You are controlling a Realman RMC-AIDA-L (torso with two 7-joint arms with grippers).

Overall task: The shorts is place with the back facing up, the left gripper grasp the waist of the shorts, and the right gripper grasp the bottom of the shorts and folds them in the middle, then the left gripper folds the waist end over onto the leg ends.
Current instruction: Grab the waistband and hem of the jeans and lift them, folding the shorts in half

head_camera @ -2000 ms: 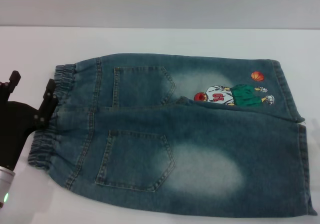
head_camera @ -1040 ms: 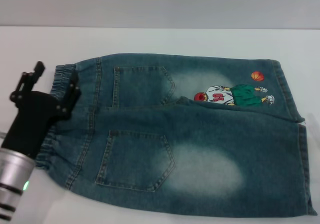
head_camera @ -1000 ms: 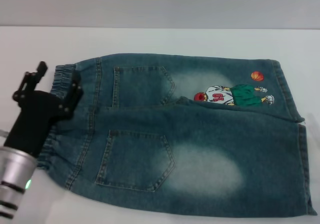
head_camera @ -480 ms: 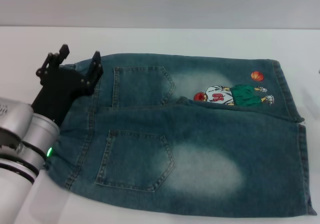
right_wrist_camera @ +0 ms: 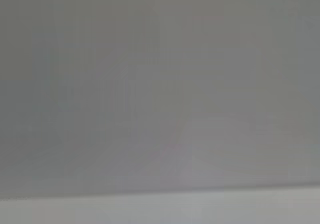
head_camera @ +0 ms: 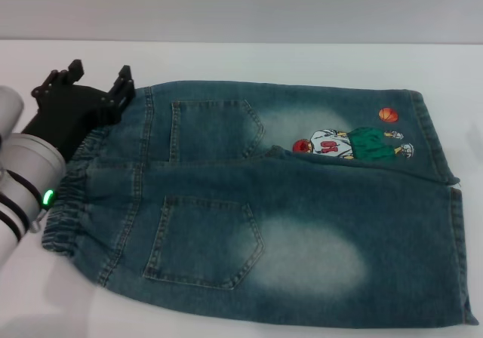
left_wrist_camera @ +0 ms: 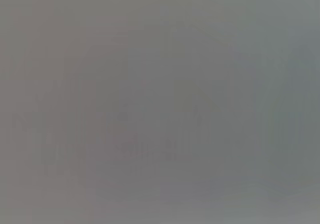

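Faded blue denim shorts (head_camera: pixel 279 202) are seen laid flat on a white worktop (head_camera: pixel 241 59), back side up, with two patch pockets showing. The waist of the shorts (head_camera: pixel 64 202), a darker gathered elastic band, lies at the left of the head view. The leg ends (head_camera: pixel 445 202), two straight stitched hems, lie at the right. A small cartoon basketball player print (head_camera: pixel 351 143) with an orange ball is seen on the far leg, close to its hem.

The left pincer (head_camera: pixel 98 84) is seen at the far corner of the waistband, its black prongs spread wide with a clear gap between them. The prongs are placed at the band's far end, with one prong over the denim edge and the other over bare worktop. The cloth is not touched. Nothing is held between the prongs. Behind it, a silver-grey arm with a green light (head_camera: pixel 47 197) is seen running off the left edge, lying over part of the waistband.

The right pincer is not seen in the head view. Only flat grey is given by the left wrist view; a pale strip of worktop is also seen along the bottom of the right one.
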